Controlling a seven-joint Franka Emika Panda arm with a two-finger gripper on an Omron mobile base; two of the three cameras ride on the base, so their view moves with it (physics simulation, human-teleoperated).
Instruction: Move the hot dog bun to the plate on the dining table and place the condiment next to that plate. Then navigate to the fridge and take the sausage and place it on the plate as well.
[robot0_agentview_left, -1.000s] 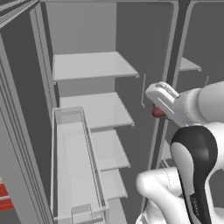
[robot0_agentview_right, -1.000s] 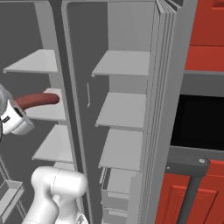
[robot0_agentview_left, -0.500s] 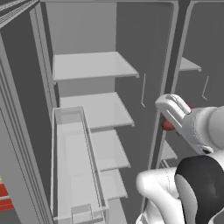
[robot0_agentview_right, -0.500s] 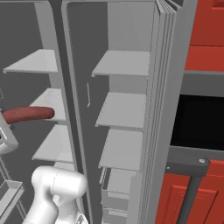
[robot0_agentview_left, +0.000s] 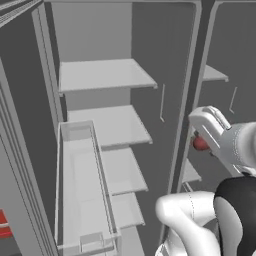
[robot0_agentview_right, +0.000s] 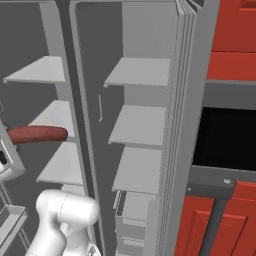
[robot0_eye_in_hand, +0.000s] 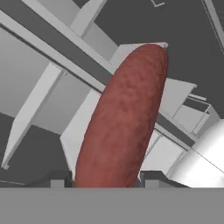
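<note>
in the left base view the hand (robot0_agentview_left: 207, 142) sits lower and further right than a second ago, with the white arm swung toward the lower right, and the sausage (robot0_agentview_left: 200, 144) shows just as a small red end beside it, just right of the dark post between the two halves of the open fridge (robot0_agentview_left: 100, 75); the grey shelves have not shifted. in the right base view the sausage (robot0_agentview_right: 35, 135) has slid left and down since the earlier picture, now at the left edge, out in front of the left compartment's shelves and touching none of them; its long axis lies nearly level, the rounded free end pointing right toward the centre post. in the hand view the sausage (robot0_eye_in_hand: 124, 118) rises from between the two dark fingertips (robot0_eye_in_hand: 57, 178), which are clamped on its near end, and it points up and slightly right, away from the hand; it is reddish-brown, mottled, smooth and slightly curved, with a blunt rounded tip
</note>
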